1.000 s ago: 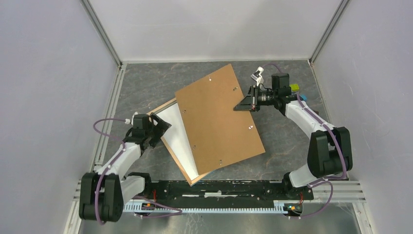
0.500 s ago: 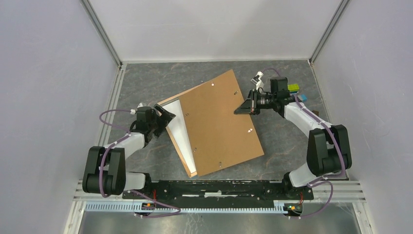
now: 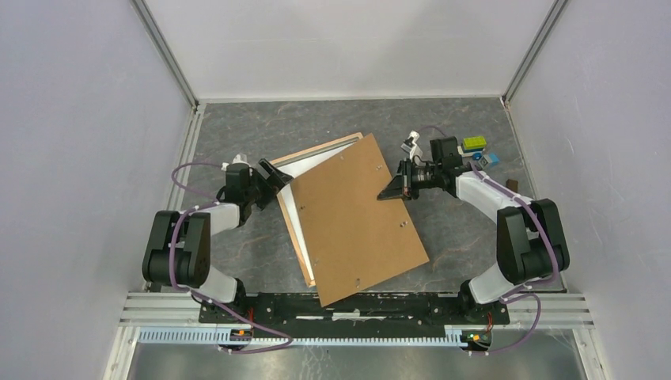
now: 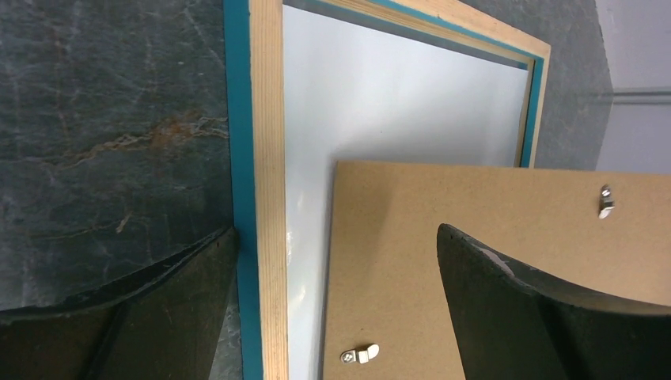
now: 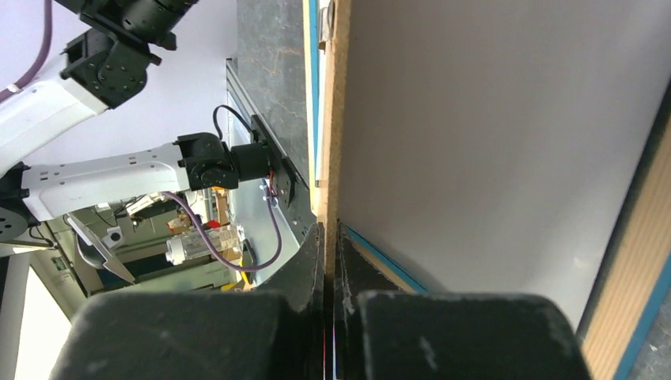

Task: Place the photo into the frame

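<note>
Top external view shows the left gripper [image 3: 273, 175], moved farther away since half a second ago, jaws spread astride the left rim of the centrally lying frame [image 4: 265, 158] holding the photo [image 4: 380, 103] white-side-up, while the right gripper [image 3: 393, 188] stays clamped on the brown backing sheet [image 3: 356, 222].

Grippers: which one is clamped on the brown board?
The right gripper, jaws shut on the edge of the brown board; the left gripper stands open, astride the rim of the frame.

No text, label or number is readable.
</note>
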`<state>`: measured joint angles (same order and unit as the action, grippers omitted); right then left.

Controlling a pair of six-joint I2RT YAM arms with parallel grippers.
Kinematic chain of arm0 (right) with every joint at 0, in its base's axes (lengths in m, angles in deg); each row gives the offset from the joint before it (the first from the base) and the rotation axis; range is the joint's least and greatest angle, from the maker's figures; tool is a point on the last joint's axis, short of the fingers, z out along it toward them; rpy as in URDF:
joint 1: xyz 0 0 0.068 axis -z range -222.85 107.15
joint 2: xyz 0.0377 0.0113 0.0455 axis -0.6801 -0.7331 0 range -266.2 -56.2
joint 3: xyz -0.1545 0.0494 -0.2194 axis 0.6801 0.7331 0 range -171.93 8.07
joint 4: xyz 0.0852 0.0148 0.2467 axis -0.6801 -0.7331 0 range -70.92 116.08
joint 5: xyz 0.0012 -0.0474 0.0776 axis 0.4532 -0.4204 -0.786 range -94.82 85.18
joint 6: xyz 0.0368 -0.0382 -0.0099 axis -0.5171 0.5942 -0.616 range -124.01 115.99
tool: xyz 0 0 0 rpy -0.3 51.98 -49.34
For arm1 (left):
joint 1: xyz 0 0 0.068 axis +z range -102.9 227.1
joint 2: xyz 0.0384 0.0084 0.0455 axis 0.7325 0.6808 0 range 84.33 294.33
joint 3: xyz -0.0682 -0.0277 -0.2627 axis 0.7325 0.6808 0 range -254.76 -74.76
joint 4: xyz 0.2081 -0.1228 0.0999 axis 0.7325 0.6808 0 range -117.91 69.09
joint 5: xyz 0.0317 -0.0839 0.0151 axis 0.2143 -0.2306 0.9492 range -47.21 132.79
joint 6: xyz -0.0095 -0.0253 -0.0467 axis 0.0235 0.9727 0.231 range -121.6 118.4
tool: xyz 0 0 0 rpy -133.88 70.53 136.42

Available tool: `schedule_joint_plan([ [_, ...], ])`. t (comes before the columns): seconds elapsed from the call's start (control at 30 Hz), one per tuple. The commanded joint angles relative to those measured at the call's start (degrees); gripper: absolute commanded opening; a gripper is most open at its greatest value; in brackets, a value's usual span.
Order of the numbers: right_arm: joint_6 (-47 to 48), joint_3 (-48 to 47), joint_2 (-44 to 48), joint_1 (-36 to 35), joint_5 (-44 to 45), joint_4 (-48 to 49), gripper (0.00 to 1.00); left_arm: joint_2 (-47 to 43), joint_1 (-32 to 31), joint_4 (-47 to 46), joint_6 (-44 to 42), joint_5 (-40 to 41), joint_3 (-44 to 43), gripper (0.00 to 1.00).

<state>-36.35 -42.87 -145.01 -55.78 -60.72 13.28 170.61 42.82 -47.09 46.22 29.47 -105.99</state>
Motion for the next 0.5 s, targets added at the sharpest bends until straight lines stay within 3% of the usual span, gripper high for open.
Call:
schedule_joint_plan([
  [0.0,2.6,-8.1,-1.5,-0.2,1.3,4.2,0.0,0.0,-0.4,-6.3,-3.4,-3.0,-0.6,1.0],
  [0.47,-4.0,-12.2,-9.9,-1.8,1.0,12.2,0.0,-4.0,-0.3,-12.4,-2.0,-3.1,5.9,1.0],
])
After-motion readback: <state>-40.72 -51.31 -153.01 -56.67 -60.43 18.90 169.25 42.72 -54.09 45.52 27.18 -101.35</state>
